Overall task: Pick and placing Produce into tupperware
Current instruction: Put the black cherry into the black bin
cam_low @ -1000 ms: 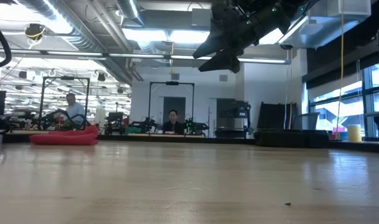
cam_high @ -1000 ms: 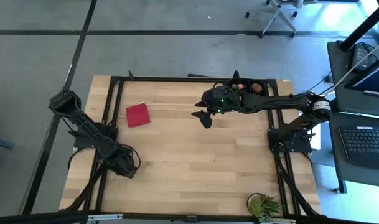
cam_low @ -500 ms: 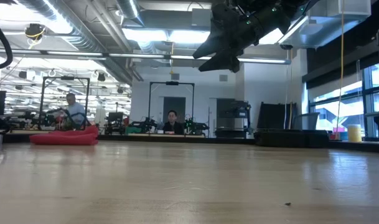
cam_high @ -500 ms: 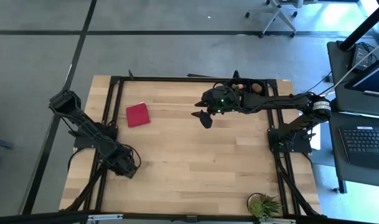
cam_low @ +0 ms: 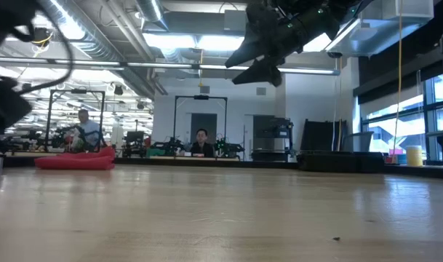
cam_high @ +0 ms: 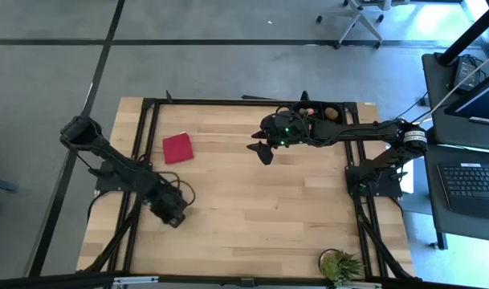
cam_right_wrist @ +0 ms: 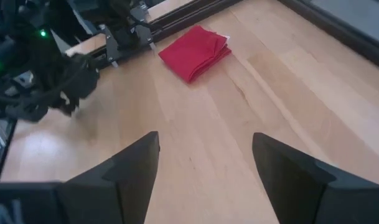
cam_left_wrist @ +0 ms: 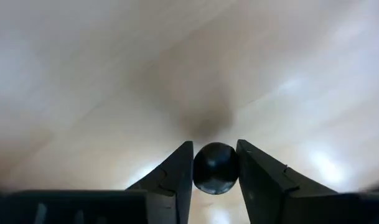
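Left pincer holds a small dark ball tight, near the worktop's left edge.
Right pincer waits open by the far edge; the tray, far right corner, has some pieces; the ball still must go in.

wide bare table in the middle; red cloth lies at ten o'clock, green plant at five o'clock.

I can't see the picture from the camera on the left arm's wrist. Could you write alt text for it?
A small, dark, round piece of produce is pinched between the two dark fingers of the left tool. Behind it lies the pale wooden table, blurred, with a soft shadow just beyond the piece.
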